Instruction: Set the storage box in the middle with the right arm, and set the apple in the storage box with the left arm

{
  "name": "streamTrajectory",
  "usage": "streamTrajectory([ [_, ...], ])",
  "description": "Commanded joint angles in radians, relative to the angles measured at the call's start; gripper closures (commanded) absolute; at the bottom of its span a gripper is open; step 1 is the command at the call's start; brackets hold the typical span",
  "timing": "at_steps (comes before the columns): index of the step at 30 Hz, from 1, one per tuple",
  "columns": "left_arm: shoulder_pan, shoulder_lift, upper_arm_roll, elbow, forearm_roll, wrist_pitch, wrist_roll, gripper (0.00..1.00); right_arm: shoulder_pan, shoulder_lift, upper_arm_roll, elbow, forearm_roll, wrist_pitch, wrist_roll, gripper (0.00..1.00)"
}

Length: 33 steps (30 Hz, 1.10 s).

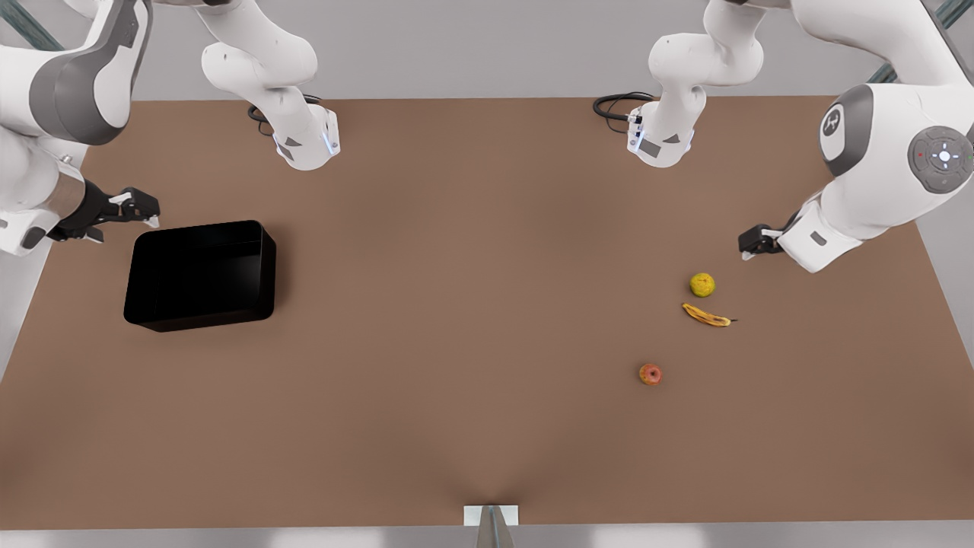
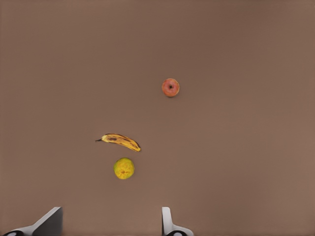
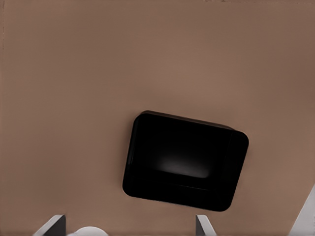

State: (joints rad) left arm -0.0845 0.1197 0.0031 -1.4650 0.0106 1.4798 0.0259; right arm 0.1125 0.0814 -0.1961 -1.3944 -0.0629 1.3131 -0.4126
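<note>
Glossy white arms [image 1: 898, 144] with grey joint bands, black cables [image 1: 616, 103] and dark fingers [image 1: 141, 205].

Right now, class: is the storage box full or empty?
Empty. The storage box shows only its bare black floor, and the apple lies on the table, far from it.

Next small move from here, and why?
Probably lower the right gripper onto the storage box's near wall: its fingers are open, the box sits off-centre at the front view's left, empty. The left gripper waits, open, well away from the apple.
</note>
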Motion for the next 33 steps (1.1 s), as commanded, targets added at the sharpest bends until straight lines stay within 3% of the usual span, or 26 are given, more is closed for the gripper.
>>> streamTrajectory([
  [1,0.000,0.000,0.002,0.000,0.002,0.000,-0.001,0.00,-0.005,0.001,0.000,0.000,0.000,0.000,0.000,0.00],
  [3,0.000,0.005,0.003,0.005,-0.004,-0.009,-0.003,0.00,-0.013,0.021,-0.003,0.000,0.000,0.012,0.000,0.00],
  [6,0.000,0.139,0.012,0.084,-0.057,-0.078,-0.179,0.00,-0.151,0.187,-0.002,-0.043,0.002,0.159,-0.040,0.00],
  [8,0.000,0.221,0.026,0.118,-0.164,-0.079,-0.458,0.00,-0.198,0.176,-0.003,-0.231,0.006,0.393,-0.100,0.00],
  [12,0.015,0.406,0.158,0.138,-0.670,0.092,-0.946,0.00,-0.237,0.061,-0.028,-0.560,0.011,0.670,-0.137,0.00],
  [15,0.098,0.517,0.166,0.124,-1.023,0.112,-1.147,0.00,-0.240,0.083,-0.071,-0.624,0.009,0.736,-0.137,0.00],
  [19,0.098,0.566,0.160,0.103,-1.206,0.273,-1.313,0.00,-0.277,0.173,-0.103,-0.615,0.012,0.816,-0.141,0.00],
  [26,0.052,0.546,0.098,-0.005,-1.209,0.292,-1.322,0.00,-0.323,0.258,-0.146,-0.615,0.058,0.880,-0.276,0.00],
  [33,-0.004,0.577,0.097,-0.110,-1.198,0.465,-1.276,0.00,-0.350,0.331,-0.148,-0.612,0.058,0.905,-0.276,0.00],
])
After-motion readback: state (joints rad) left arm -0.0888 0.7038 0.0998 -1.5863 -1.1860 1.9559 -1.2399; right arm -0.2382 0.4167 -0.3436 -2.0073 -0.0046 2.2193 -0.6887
